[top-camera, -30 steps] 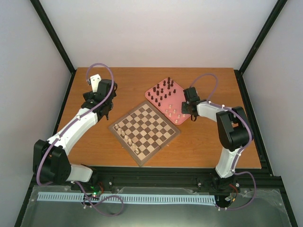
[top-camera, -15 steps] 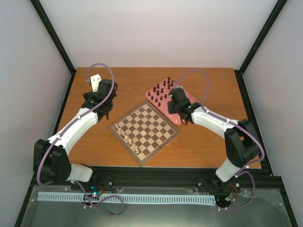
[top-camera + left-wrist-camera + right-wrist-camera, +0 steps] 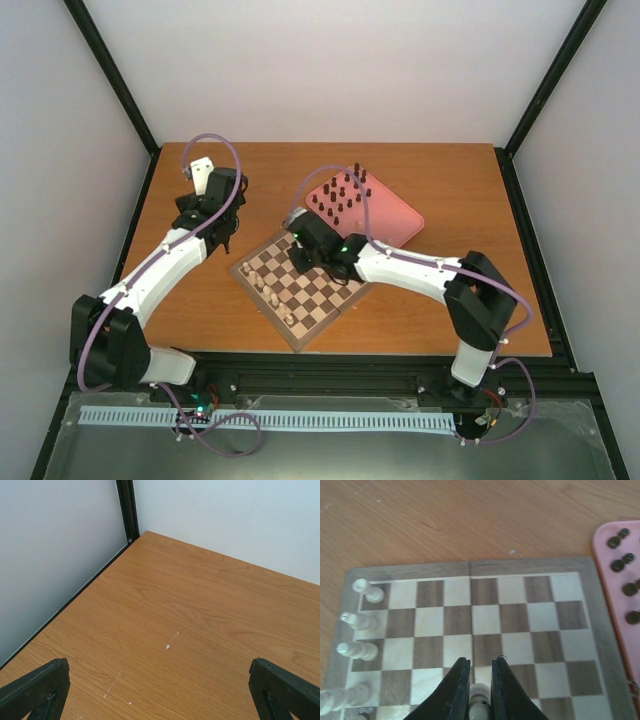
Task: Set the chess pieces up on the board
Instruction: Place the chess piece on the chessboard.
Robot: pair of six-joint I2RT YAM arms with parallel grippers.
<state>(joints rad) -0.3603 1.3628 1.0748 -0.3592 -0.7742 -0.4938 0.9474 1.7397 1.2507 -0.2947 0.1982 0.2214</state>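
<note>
The checkered board (image 3: 318, 293) lies turned like a diamond in mid table; it fills the right wrist view (image 3: 540, 630). My right gripper (image 3: 298, 257) is over the board's far part, shut on a cream chess piece (image 3: 479, 698) held between its fingers (image 3: 456, 690). Several cream pieces (image 3: 361, 621) stand along the board's left edge; they also show in the top view (image 3: 272, 294). Dark pieces (image 3: 340, 196) stand on the pink tray (image 3: 390, 218). My left gripper (image 3: 222, 238) hangs open over bare table left of the board, its fingertips (image 3: 35, 690) at the bottom corners of the left wrist view.
The pink tray's edge (image 3: 615, 605) with dark pieces lies right of the board. A black frame post (image 3: 127, 510) and white walls close the table's far left corner. The bare wooden table (image 3: 190, 610) stretches below the left gripper.
My right arm has swung left from the pink tray to over the board. The left arm has not moved.
</note>
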